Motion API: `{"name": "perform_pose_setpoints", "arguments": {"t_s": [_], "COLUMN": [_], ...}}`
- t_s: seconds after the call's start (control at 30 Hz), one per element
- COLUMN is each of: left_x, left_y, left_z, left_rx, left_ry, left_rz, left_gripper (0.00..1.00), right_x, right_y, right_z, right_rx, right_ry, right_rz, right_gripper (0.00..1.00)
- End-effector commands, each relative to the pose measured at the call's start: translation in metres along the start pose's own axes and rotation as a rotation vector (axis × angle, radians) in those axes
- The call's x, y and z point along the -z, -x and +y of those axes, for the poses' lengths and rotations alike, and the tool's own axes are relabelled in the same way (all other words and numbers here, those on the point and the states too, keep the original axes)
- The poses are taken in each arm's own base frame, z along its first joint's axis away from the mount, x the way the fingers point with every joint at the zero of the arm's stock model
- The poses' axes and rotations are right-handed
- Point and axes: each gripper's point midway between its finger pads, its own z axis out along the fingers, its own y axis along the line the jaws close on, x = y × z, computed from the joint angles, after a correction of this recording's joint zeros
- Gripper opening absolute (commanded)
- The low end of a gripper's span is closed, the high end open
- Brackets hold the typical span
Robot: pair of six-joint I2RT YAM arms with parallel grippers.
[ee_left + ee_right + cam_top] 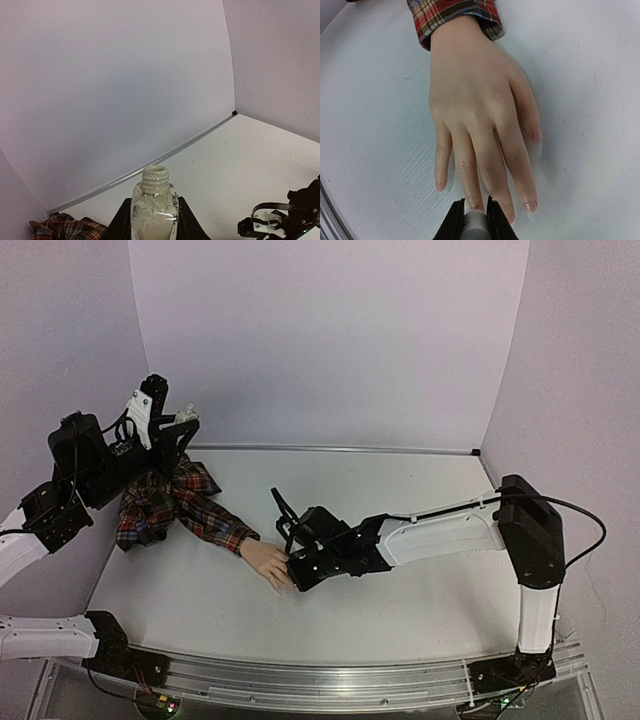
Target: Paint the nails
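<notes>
One mannequin hand (475, 105), five fingers (520, 165) — one bottle (154, 210), one cap (476, 221).

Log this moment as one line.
left gripper: shut on open bottle | right gripper: shut on white cap, at mannequin hand fingertips | nails: paint unclear

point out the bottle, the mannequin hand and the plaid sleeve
bottle (154, 214), left wrist view, glass body
mannequin hand (470, 95), right wrist view, back of hand
plaid sleeve (205, 505), top external view, mid fabric
</notes>
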Motion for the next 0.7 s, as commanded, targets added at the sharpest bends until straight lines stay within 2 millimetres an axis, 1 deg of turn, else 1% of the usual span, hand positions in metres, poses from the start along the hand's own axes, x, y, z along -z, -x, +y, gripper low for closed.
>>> {"name": "perform_pose_setpoints", "arguments": {"t_s": [0.0, 0.2, 0.43, 0.67], "left_x": [0.006, 0.006, 0.006, 0.006], "left_y": [0.018, 0.019, 0.019, 0.019], "left_z": [0.004, 0.004, 0.004, 0.004], "left_rx": [0.006, 0.006, 0.006, 0.007], "left_ry": [0.006, 0.005, 0.003, 0.004], "left_rz": [-0.053, -0.055, -0.055, -0.056], "left_gripper": [0.0, 0.0, 0.0, 0.0], "right_x": [-0.004, -0.006, -0.008, -0.008], "right_y": [-0.004, -0.008, -0.008, -0.015], "right_z": [-0.003, -0.004, -0.004, -0.006], "right_rx": [-0.014, -0.016, -0.014, -0.012], "right_ry": [-0.011, -0.016, -0.016, -0.023], "right_rz": [0.006, 0.017, 0.021, 0.043], "right_gripper": [0.0, 0.0, 0.0, 0.0]}}
